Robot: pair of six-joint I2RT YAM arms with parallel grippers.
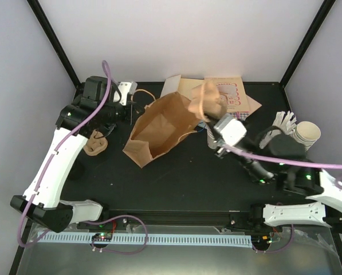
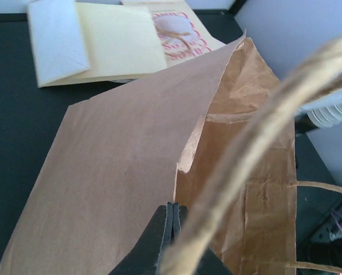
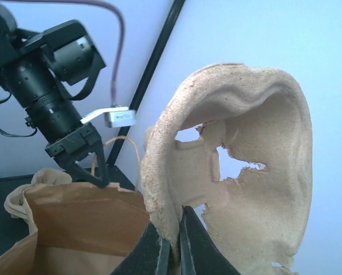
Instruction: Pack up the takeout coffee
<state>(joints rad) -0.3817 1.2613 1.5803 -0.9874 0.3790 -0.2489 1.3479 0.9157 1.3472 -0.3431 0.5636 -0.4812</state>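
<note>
A brown paper bag (image 1: 159,127) stands open in the middle of the table, its mouth facing up. My left gripper (image 1: 133,110) is shut on the bag's rim (image 2: 185,160), with its fingertips (image 2: 169,217) pinched on the paper edge. My right gripper (image 1: 209,121) is shut on the edge of a tan pulp cup carrier (image 1: 208,98) and holds it upright above the bag's mouth. The carrier (image 3: 245,172) fills the right wrist view, with the bag (image 3: 73,223) below it. No single takeout coffee cup shows in any view.
A second pulp carrier (image 1: 94,143) lies on the table by the left arm. A nested stack of cream cups (image 1: 306,133) and white ribbed items (image 1: 284,120) stand at the right. Paper envelopes and a printed sheet (image 1: 231,94) lie at the back. The bag's twine handle (image 2: 256,154) crosses the left wrist view.
</note>
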